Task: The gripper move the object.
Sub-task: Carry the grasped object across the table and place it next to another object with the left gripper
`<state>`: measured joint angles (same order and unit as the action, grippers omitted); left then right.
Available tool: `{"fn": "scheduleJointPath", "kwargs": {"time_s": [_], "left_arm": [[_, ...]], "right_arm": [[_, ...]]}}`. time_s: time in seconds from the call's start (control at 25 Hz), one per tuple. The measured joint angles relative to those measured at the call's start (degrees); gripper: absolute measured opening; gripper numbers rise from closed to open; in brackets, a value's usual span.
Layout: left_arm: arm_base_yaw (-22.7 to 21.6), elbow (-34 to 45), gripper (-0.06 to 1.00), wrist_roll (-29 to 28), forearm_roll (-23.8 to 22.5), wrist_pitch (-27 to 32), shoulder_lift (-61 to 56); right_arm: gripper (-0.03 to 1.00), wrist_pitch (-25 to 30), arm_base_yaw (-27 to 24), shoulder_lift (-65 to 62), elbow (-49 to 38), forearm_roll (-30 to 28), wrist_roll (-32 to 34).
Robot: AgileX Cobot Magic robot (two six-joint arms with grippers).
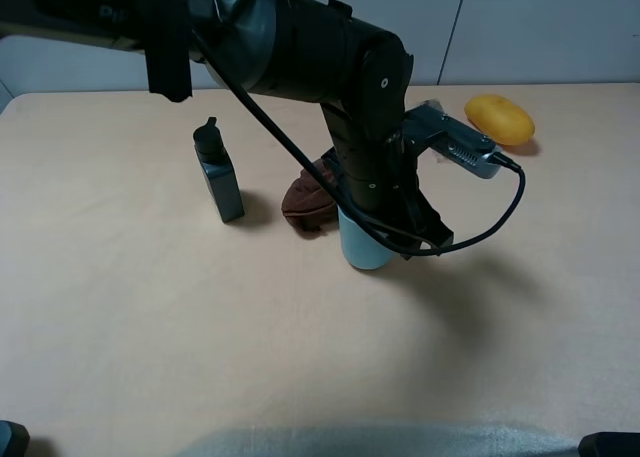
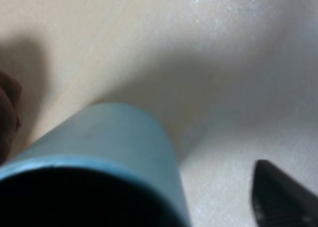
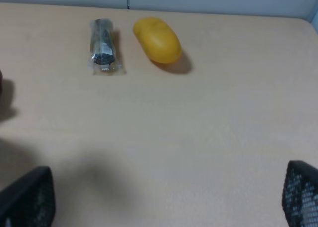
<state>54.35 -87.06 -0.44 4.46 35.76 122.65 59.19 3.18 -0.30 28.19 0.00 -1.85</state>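
Cup (image 1: 364, 251) upright on table (image 1: 150, 327), left gripper (image 1: 395, 237) low over it, jaws apart.

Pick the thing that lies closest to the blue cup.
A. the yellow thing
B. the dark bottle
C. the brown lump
C: in the high view the brown lump sits right beside the cup, while the bottle and the yellow thing stand well apart from it.
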Motion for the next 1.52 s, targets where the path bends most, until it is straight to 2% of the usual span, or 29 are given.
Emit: {"fn": "scheduleJointPath", "kwargs": {"time_s": [0.12,0.24,0.92,1.28,1.52], "left_arm": [[0.0,0.0,0.84,0.0,0.0,-0.4,0.0],[0.0,0.0,0.9,0.0,0.0,-0.49,0.0],[0.0,-0.08,0.91,-0.05,0.21,-0.17,-3.24],[0.0,-5.78,0.91,-0.05,0.21,7.45,-4.09],[0.0,-11.16,0.91,-1.19,0.21,16.6,-4.09]], "right_arm": [[0.69,0.0,0.0,0.0,0.0,0.0,0.0],[0.69,0.0,0.0,0.0,0.0,0.0,0.0],[0.69,0.0,0.0,0.0,0.0,0.0,0.0],[0.69,0.0,0.0,0.0,0.0,0.0,0.0],[0.69,0.0,0.0,0.0,0.0,0.0,0.0]]}}
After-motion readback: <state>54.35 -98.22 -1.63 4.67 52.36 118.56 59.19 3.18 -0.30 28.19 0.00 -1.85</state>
